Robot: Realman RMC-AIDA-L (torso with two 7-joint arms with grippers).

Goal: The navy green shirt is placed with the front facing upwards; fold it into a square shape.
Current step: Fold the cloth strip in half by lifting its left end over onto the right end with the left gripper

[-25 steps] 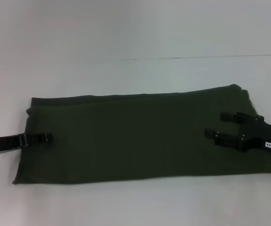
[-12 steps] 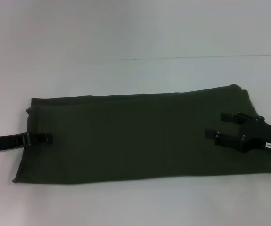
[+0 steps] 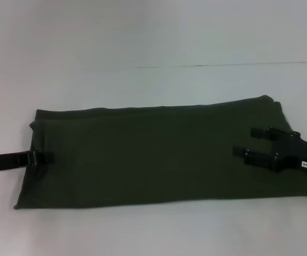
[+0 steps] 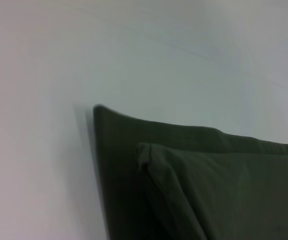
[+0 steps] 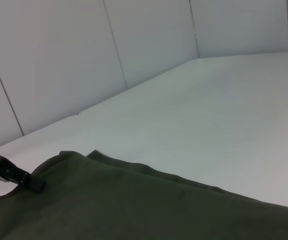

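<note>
You see the navy green shirt [image 3: 158,154] folded into a long band on the bench [image 3: 153,48]. The left gripper [image 3: 42,158] sits at its left end, fingers half open; the right gripper [image 3: 248,143] rests over its right end, fingers apart.

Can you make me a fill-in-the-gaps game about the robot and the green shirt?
1. The navy green shirt lies on a table coloured ____.
2. The left gripper is at the shirt's ____ end.
3. The right gripper has its fingers spread ____ over the cloth.
4. The shirt is folded into a long ____.

Missing words: white; left; open; strip
</note>
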